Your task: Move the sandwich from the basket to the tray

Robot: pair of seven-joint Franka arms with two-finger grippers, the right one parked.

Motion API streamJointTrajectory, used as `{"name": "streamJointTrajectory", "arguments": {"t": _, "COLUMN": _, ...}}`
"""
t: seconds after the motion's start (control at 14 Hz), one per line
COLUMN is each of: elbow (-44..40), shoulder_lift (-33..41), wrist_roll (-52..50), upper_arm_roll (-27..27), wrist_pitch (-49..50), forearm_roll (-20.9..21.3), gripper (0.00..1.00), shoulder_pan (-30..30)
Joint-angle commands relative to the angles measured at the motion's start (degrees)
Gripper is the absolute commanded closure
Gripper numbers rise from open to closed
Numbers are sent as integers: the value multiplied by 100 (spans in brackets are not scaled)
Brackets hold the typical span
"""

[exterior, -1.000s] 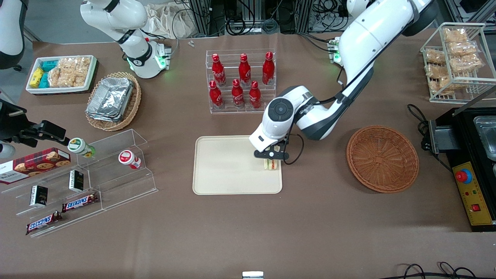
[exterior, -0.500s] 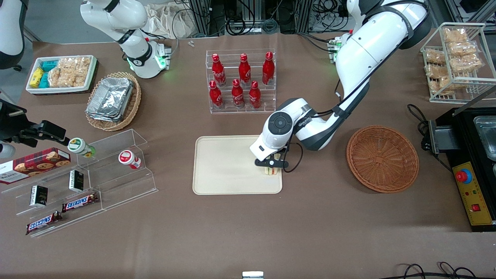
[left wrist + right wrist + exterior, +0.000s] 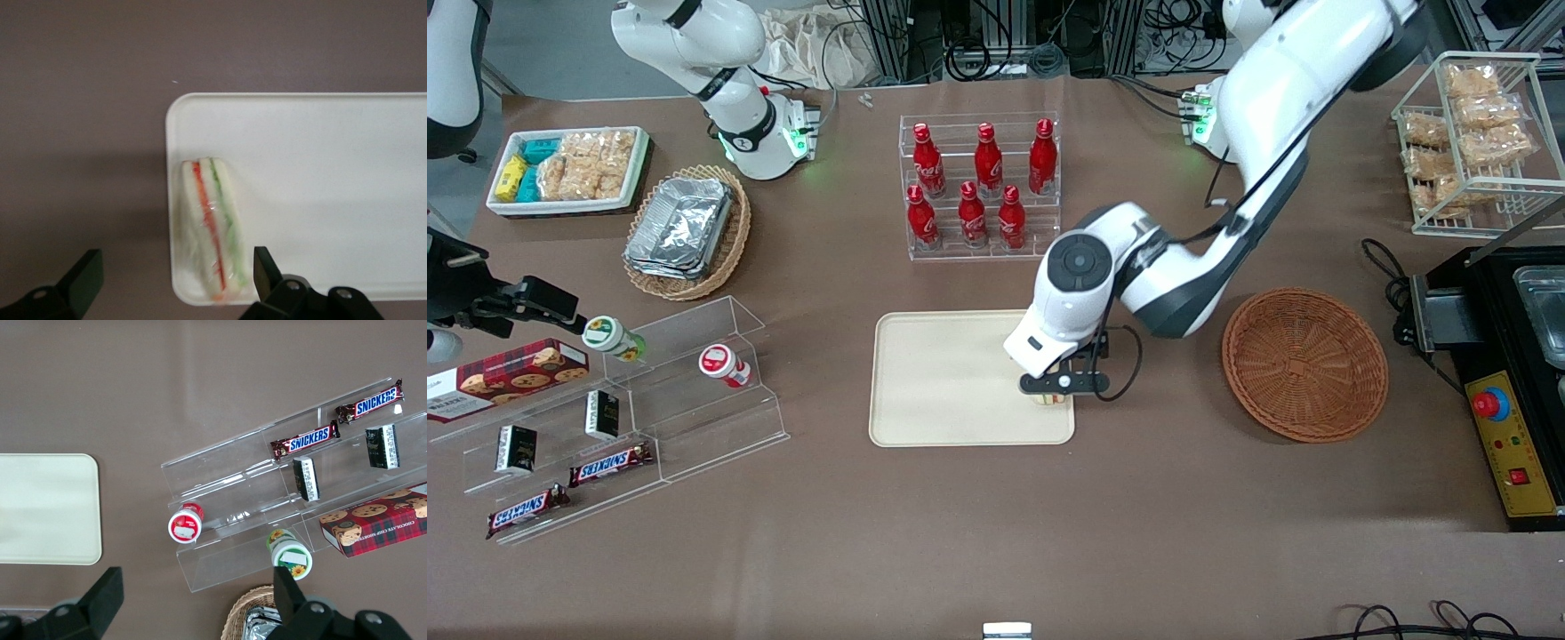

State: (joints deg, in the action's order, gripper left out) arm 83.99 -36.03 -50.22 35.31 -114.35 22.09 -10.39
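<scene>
The sandwich (image 3: 210, 227), a clear-wrapped wedge with red and green filling, lies on the cream tray (image 3: 320, 167) in a corner by the rim. My left gripper (image 3: 175, 273) hovers above it, open, its black fingers (image 3: 263, 270) standing apart on either side without touching it. In the front view the gripper (image 3: 1063, 384) covers most of the sandwich (image 3: 1051, 401), at the tray (image 3: 951, 382) edge nearest the basket. The reddish-brown basket (image 3: 1304, 363) sits empty beside the tray, toward the working arm's end of the table.
A clear rack of red bottles (image 3: 978, 187) stands farther from the front camera than the tray. Acrylic shelves with snacks (image 3: 605, 418), a tan basket of foil containers (image 3: 685, 231) and a white bin (image 3: 567, 169) lie toward the parked arm's end. A black appliance (image 3: 1507, 373) adjoins the basket.
The gripper let the sandwich go at the tray corner and opened. The wrist has since risen slightly.
</scene>
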Motion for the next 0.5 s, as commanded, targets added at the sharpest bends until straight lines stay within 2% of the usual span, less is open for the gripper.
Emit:
{"name": "streamJointTrajectory", "arguments": {"t": 0.0, "elbow": -83, "shoulder_lift": 894, "wrist_roll": -234, "upper_arm_roll": -190, "wrist_pitch": 885, "forearm_roll": -598, "gripper": 0, "shoulder_pan": -42}}
{"name": "streamJointTrajectory", "arguments": {"t": 0.07, "elbow": -181, "shoulder_lift": 1122, "wrist_roll": -130, "upper_arm_roll": -478, "wrist_pitch": 1236, "forearm_roll": -801, "gripper": 0, "shoulder_pan": -51}}
{"name": "streamJointTrajectory", "arguments": {"t": 0.21, "elbow": -173, "shoulder_lift": 1535, "wrist_roll": 308, "upper_arm_roll": -647, "wrist_pitch": 1695, "forearm_roll": -1056, "gripper": 0, "shoulder_pan": -51}}
{"name": "streamJointTrajectory", "arguments": {"t": 0.43, "elbow": -155, "shoulder_lift": 1967, "wrist_roll": 1309, "upper_arm_roll": -1393, "wrist_pitch": 2275, "forearm_roll": -1566, "gripper": 0, "shoulder_pan": -51}}
